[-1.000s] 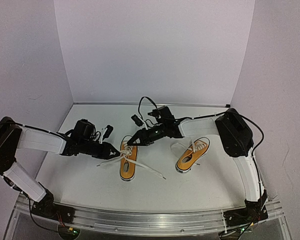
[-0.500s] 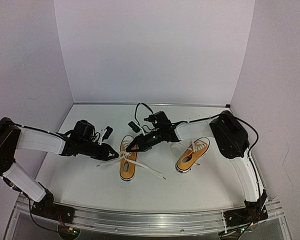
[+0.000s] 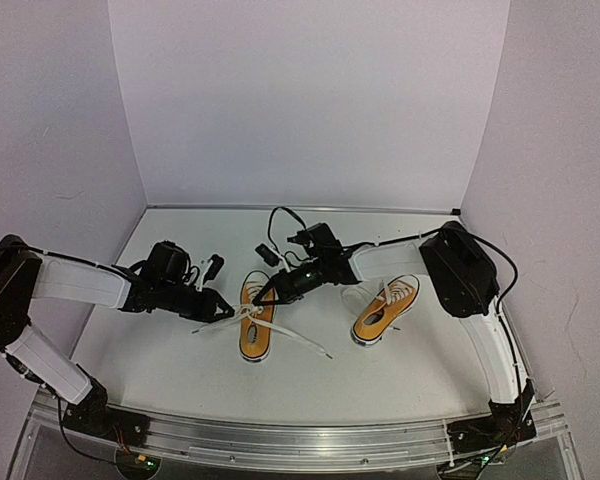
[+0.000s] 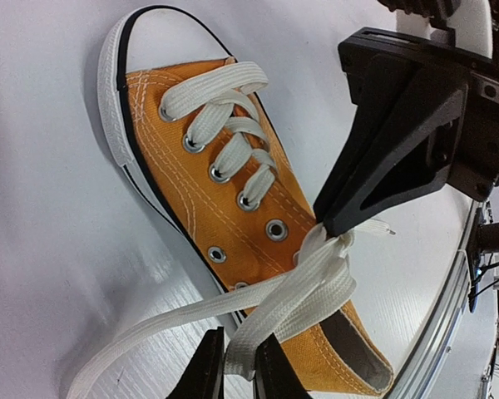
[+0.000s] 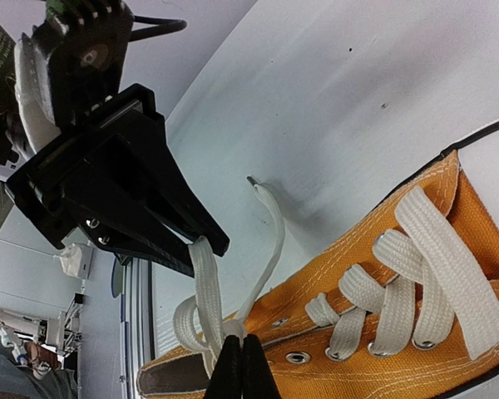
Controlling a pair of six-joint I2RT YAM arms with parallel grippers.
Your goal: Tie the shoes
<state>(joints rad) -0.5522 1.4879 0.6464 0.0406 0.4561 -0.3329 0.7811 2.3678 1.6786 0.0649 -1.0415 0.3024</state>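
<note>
Left fingers (image 4: 206, 372): pinching the white lace (image 4: 262, 307) of the left sneaker (image 3: 256, 338).
Right fingers (image 5: 254, 378): pressed together on the same white lace.
Right sneaker (image 3: 380, 318): apart, on the worktop (image 3: 180, 370).

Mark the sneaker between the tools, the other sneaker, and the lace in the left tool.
Orange canvas sneaker between tools (image 3: 256, 340): top view, heel opening.
Second orange canvas sneaker (image 3: 374, 322): top view, insole.
White flat lace (image 4: 296, 291): left wrist view, doubled band above the left tool (image 4: 238, 349).

Bright, even light casts soft shadows; close-ups are sharp.
</note>
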